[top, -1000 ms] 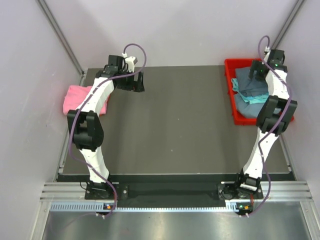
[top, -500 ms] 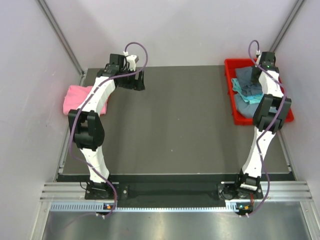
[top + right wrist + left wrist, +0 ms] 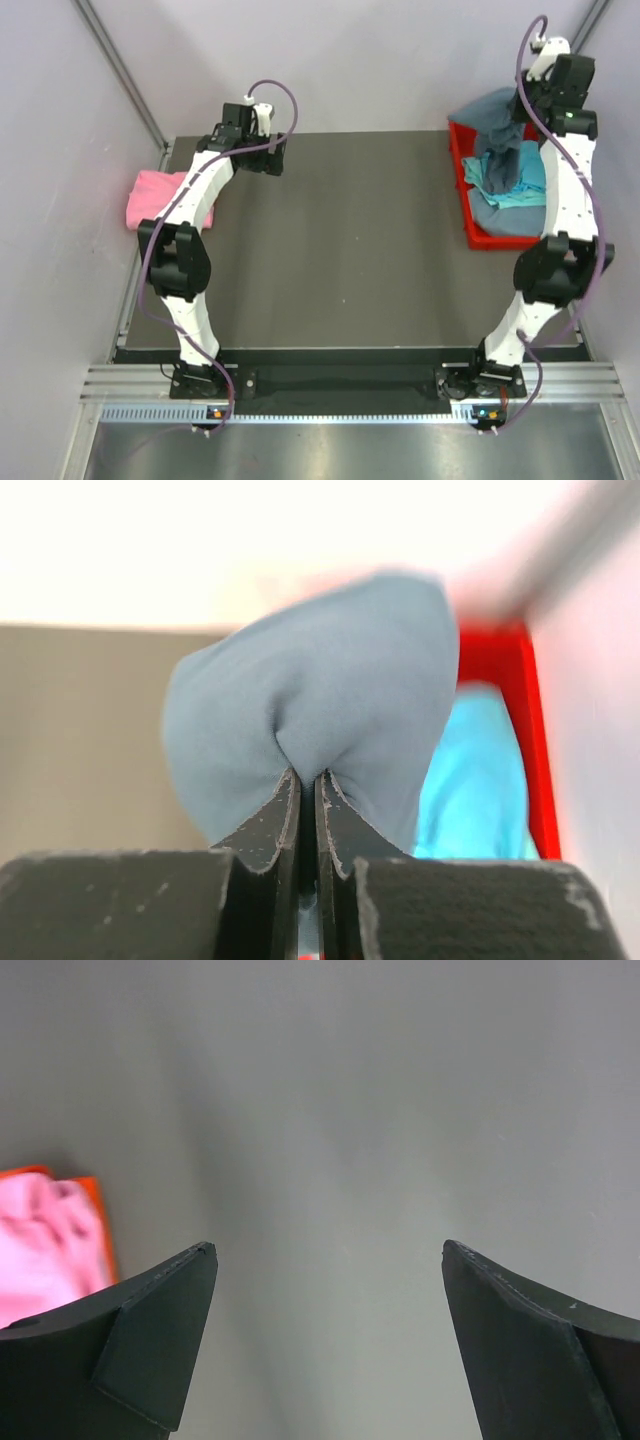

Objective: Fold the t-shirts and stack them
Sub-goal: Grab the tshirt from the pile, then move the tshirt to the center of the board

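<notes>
Upper right, right fingers pinch a thin fold of grey shirt over the bin, which may slip or drag the teal shirt; left fingers hang spread.

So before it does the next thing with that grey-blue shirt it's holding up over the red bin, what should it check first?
1. Right gripper holds the grey-blue shirt firmly: ok, jaws pinched shut on a fold.
2. Shirt hangs free of the red bin: not ok, its lower end reaches down into the bin.
3. Teal shirt stays behind: cannot tell, it lies right under the hanging cloth.
4. Room on the table for spreading: ok, the middle is bare.
5. Left gripper free to help: ok, open and holding nothing, near the pink shirt.
</notes>
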